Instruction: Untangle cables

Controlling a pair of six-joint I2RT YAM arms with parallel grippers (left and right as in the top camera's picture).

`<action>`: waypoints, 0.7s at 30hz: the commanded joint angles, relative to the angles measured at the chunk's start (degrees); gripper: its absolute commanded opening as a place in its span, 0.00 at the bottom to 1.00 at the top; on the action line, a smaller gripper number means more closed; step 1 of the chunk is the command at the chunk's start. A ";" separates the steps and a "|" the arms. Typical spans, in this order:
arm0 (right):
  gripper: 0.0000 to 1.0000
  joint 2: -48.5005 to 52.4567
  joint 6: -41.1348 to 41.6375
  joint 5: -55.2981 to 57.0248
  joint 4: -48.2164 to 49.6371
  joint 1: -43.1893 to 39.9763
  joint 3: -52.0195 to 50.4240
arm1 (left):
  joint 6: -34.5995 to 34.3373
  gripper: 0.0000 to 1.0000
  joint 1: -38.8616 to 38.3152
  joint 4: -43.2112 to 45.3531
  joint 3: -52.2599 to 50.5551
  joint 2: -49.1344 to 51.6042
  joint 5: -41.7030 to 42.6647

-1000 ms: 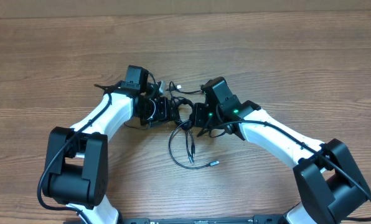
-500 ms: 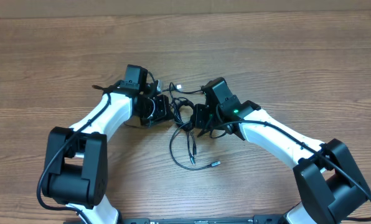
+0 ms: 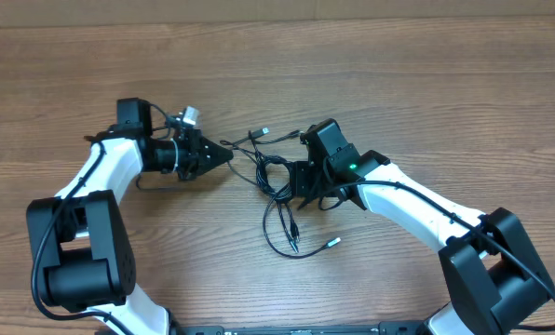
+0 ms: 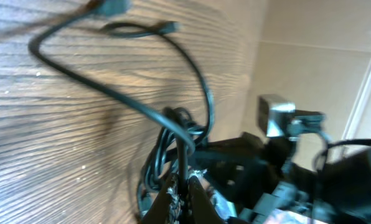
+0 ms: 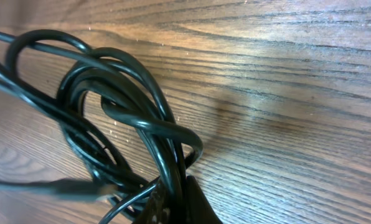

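Note:
The thin black cables lie in a knot (image 3: 274, 173) at the table's middle. A loose loop (image 3: 269, 241) trails toward me and ends in a silvery tip (image 3: 331, 243). Another plug end (image 3: 263, 131) points away. My left gripper (image 3: 224, 155) is left of the knot, shut on one strand that runs to it. In the left wrist view its fingers (image 4: 185, 186) pinch that cable (image 4: 139, 110). My right gripper (image 3: 293, 180) sits at the knot's right side. In the right wrist view its fingers (image 5: 173, 196) are shut on a bundle of coils (image 5: 154, 127).
The wooden table (image 3: 426, 84) stretches bare behind and to both sides of the arms. The right arm's black body (image 4: 279, 180) fills the lower right of the left wrist view. My own thicker arm wires run along both arms.
My left arm has swung left, away from the knot, drawing one strand out with it. The loose loop and silvery tip have shifted slightly right. The right gripper has stayed at the knot.

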 commanded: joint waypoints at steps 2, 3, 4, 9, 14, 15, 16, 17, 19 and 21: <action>0.04 -0.52 -6.05 1.03 -0.98 -0.61 0.42 | 4.72 0.04 2.54 0.22 1.29 0.04 12.24; 0.04 -0.52 -6.56 1.07 -1.09 -0.61 0.42 | 5.09 0.04 2.58 0.24 1.29 0.04 11.76; 0.04 -0.52 -7.45 1.07 -1.20 -0.61 0.42 | 5.20 0.04 2.58 0.22 1.29 0.04 9.57; 0.04 -0.52 -7.52 1.05 -1.22 -0.61 0.42 | 4.74 0.16 1.57 -3.23 1.29 0.07 -9.62; 0.04 -0.52 -7.50 1.01 -1.22 -0.61 0.42 | 0.26 0.56 -0.70 -4.52 1.27 0.07 -22.75; 0.04 -0.52 -7.50 0.94 -1.20 -0.61 0.42 | 0.24 0.58 -0.90 -4.70 1.27 0.07 -22.47; 0.04 -0.52 -7.50 0.81 -1.20 -0.61 0.42 | 0.26 0.61 -1.18 -4.96 1.27 0.07 -21.77; 0.04 -0.52 -7.50 0.81 -1.20 -0.61 0.42 | 0.28 0.63 -1.75 -5.99 1.27 0.07 -20.00; 0.04 -0.52 -7.50 0.81 -1.20 -0.61 0.42 | 0.70 0.65 -3.19 -7.96 1.27 0.07 -17.11; 0.04 -0.52 -7.50 0.76 -1.20 -0.61 0.42 | 0.98 0.66 -4.87 -8.63 1.27 0.07 -16.52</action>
